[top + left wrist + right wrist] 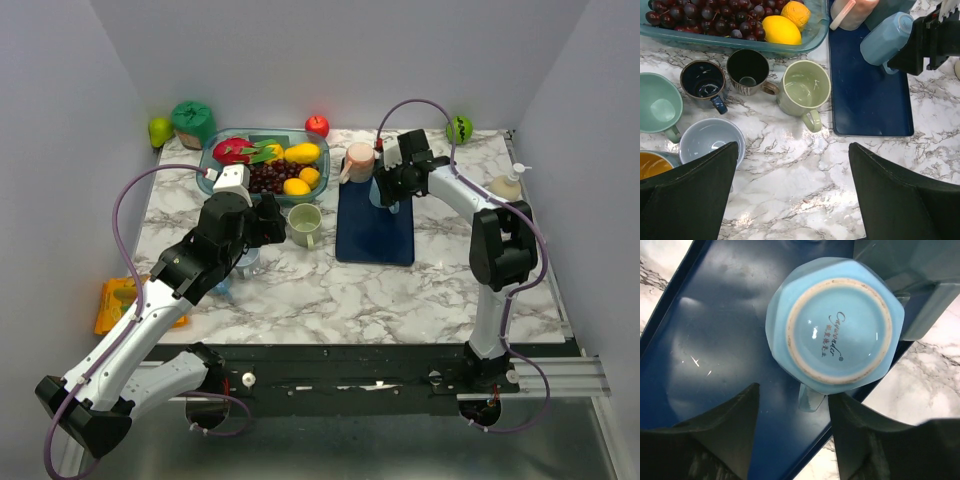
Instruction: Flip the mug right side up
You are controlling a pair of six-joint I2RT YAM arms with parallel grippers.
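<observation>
A light blue faceted mug (835,330) stands mouth down on the dark blue tray (715,340), its printed base facing my right wrist camera. Its handle (810,397) points toward me and lies between the fingers of my right gripper (792,412). That gripper is open, with a gap left of the handle and the right finger close beside it. In the left wrist view the same mug (886,39) shows at the tray's far end, next to the right gripper's black body. My left gripper (792,185) hangs wide open over bare marble, holding nothing.
Upright mugs crowd the left: green (805,87), dark striped (747,70), navy (704,80), teal (657,102), pale blue (710,140). A fruit tray (215,160) sits behind them. A pink cup (358,160) stands at the blue tray's far left, a soap dispenser (507,185) at right.
</observation>
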